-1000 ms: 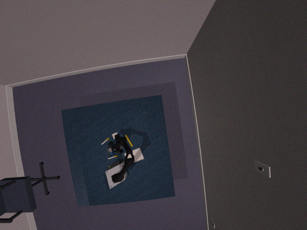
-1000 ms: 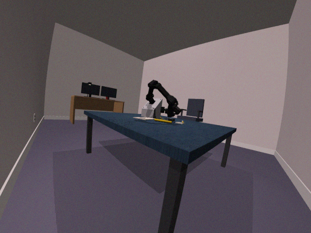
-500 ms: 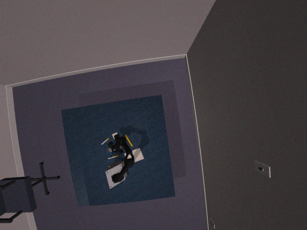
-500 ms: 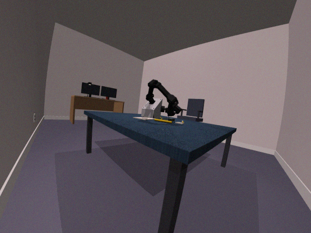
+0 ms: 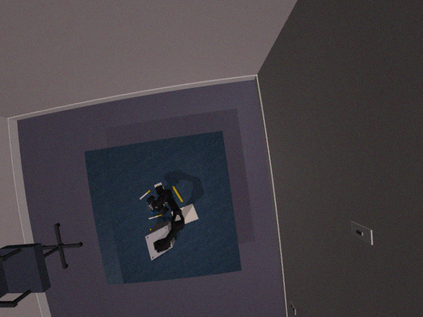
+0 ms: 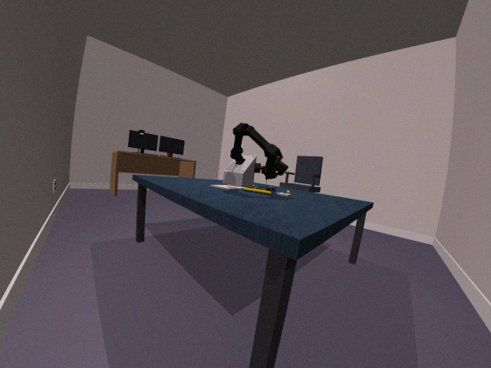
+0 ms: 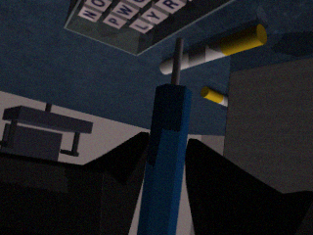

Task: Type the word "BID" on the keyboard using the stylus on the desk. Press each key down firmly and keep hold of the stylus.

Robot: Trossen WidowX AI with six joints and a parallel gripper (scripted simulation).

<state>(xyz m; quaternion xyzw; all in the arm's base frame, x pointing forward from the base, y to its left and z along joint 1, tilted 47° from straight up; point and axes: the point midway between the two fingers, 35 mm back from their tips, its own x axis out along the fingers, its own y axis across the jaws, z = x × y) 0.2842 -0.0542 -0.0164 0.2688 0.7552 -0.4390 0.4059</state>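
1. You see a blue table [image 5: 205, 150] [image 6: 238, 205] [image 7: 73, 59] in a pale-walled room, a chair [image 5: 24, 269] [image 6: 309, 170] [image 7: 36, 142] beyond its edge and a wooden desk [image 6: 146, 162] bearing two monitors.
2. Your gripper [image 5: 151, 207] [image 6: 268, 176] [image 7: 167, 144] clasps the blue stylus [image 5: 152, 212] [image 6: 266, 182] [image 7: 167, 171], its metal tip beside the lettered keyboard [image 7: 122, 41] in the wrist view.
3. A white-and-yellow cylinder [image 5: 154, 216] [image 7: 245, 40] lies near that tip; the arm's pale base [image 5: 152, 246] [image 6: 234, 178] [image 7: 269, 108] bounds one side, while bare table stretches toward the far edges.
4. Your wrist view crops the keyboard; the arm masks much from above. You cannot tell the tip's height.
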